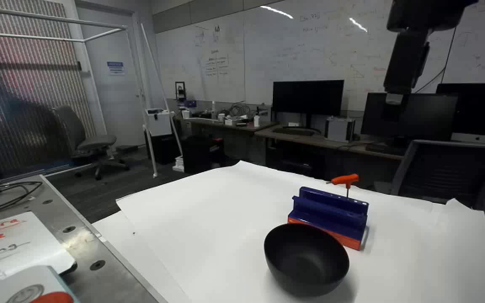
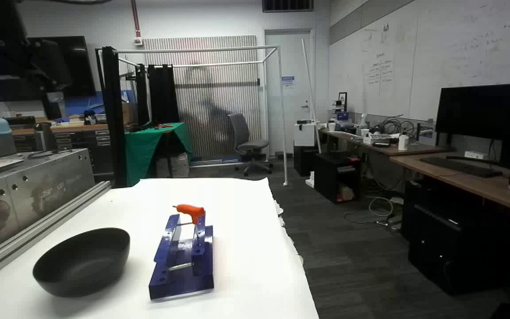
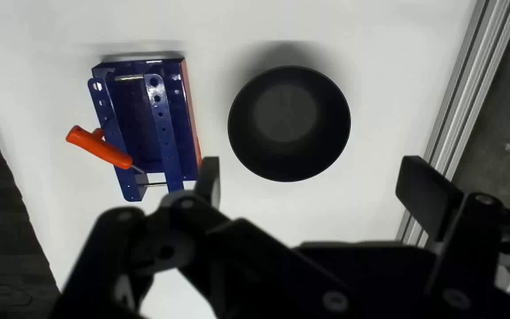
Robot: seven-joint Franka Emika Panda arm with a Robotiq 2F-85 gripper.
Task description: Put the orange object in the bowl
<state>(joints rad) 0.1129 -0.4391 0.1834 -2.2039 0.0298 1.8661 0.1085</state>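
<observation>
The orange object is a T-handled tool (image 1: 345, 181) with a thin dark rod. It stands upright in the blue rack (image 1: 331, 212), its rod in a hole of the upper bar. It also shows in an exterior view (image 2: 191, 212) and in the wrist view (image 3: 100, 147). The matte black bowl (image 1: 305, 263) sits upright on the white table beside the rack and looks empty in the wrist view (image 3: 287, 122). My gripper (image 3: 312, 179) is open with nothing between its fingers. It hangs high above the table, apart from the tool and bowl; an exterior view shows it too (image 2: 18, 106).
The blue rack has a reddish base and stands close to the bowl. White paper (image 1: 209, 210) covers the table. A metal rail (image 2: 42, 235) and a metal platform (image 1: 78, 240) border one side. A chair (image 1: 453, 172) and desks with monitors stand beyond the table.
</observation>
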